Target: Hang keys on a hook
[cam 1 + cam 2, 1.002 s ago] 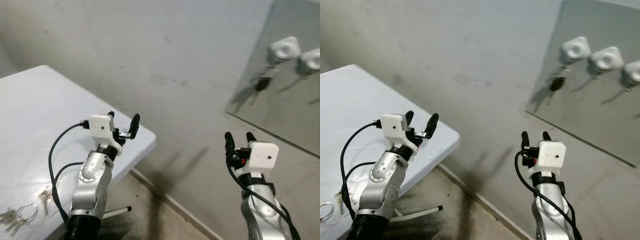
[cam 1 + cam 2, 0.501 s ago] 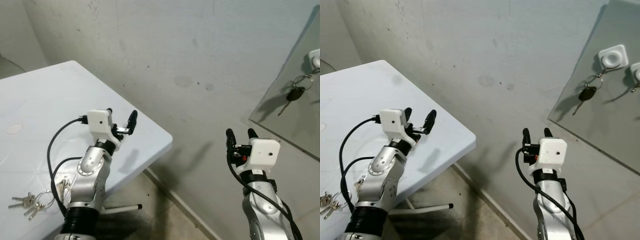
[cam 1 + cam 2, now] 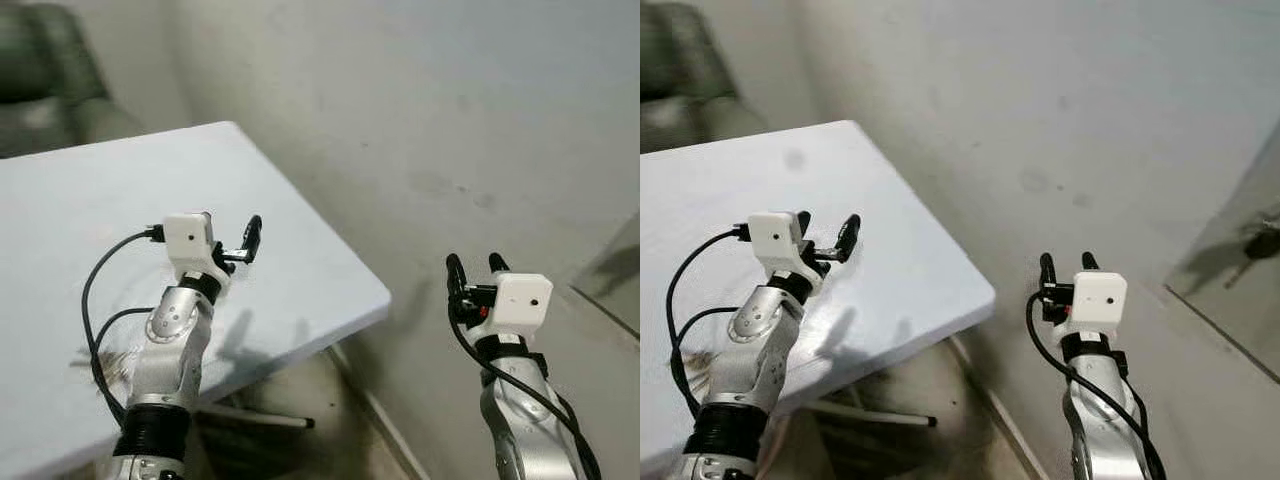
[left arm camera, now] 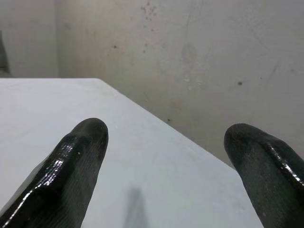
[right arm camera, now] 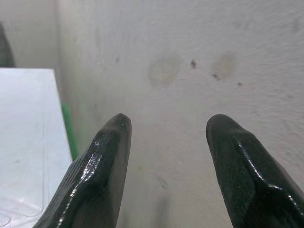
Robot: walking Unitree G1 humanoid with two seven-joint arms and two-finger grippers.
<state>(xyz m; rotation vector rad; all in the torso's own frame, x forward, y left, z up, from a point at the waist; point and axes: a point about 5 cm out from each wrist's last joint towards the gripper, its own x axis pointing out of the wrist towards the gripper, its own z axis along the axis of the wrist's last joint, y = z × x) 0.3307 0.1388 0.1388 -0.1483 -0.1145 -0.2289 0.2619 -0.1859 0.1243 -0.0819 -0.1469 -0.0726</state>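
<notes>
Hovering above the white table (image 3: 300, 270), the left fingers (image 3: 233, 238) are spread wide and empty. The right fingers (image 3: 472, 272) are likewise parted with nothing between them, facing the grey wall (image 3: 420, 110). Beyond, a dark key (image 3: 1262, 242) hangs blurred at right.

text: none legible | labels/brands/nos: none | signs: none
</notes>
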